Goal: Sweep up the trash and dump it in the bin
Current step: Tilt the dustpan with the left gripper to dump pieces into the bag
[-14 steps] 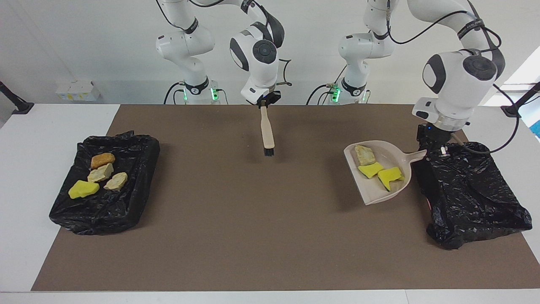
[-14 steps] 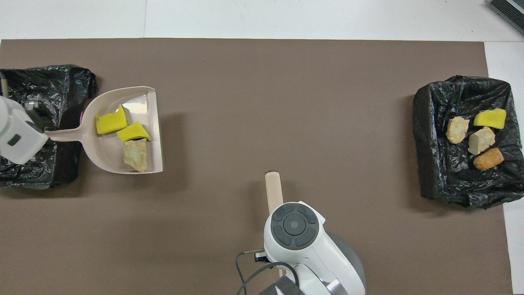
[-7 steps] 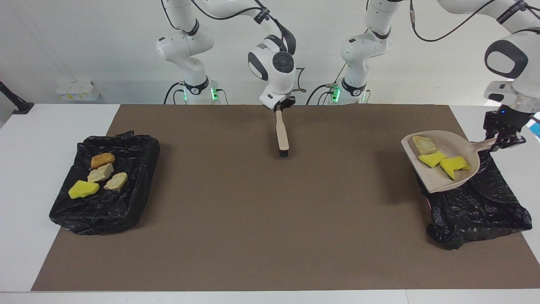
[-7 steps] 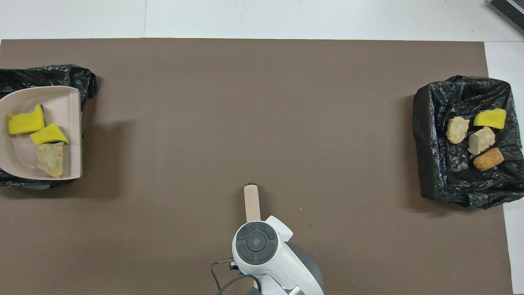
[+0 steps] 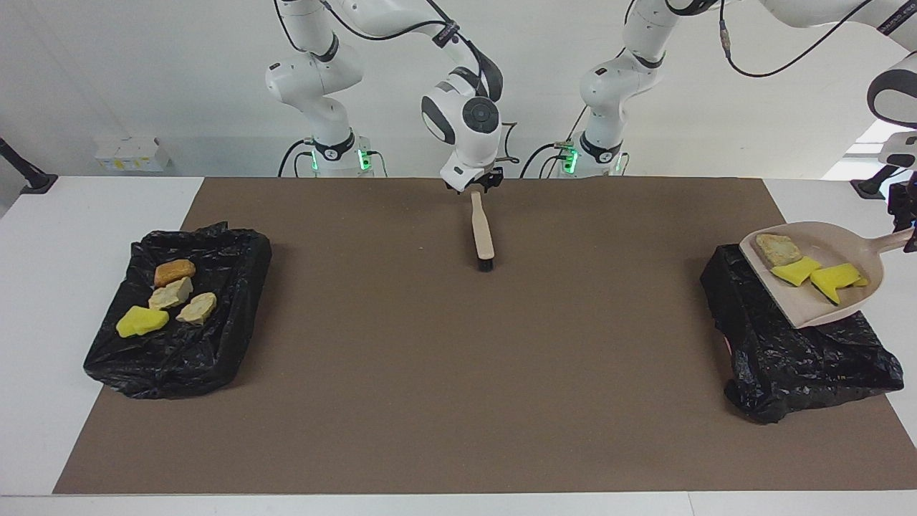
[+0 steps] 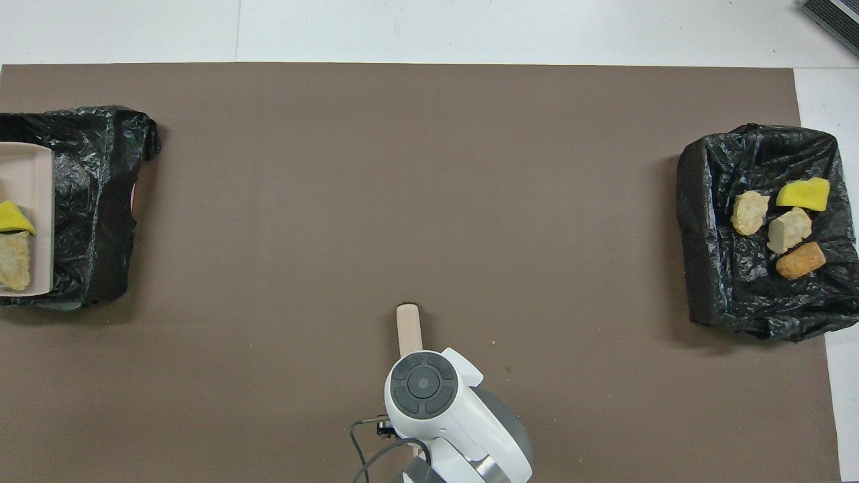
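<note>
Three scraps of trash (image 5: 802,266), one crusty lump and two yellow foam chunks, ride in the beige dustpan (image 5: 831,301), held level over the black-lined bin (image 5: 795,358) at the left arm's end, likely so nothing spills before tipping. Left gripper (image 5: 904,228) is clamped on the pan's handle. Four more scraps (image 5: 168,297) already lie in the other black-lined bin (image 5: 208,351). The brush (image 5: 481,233) lies on the mat below the right gripper (image 5: 478,185); whether its fingers grip the handle, I cannot tell.
</note>
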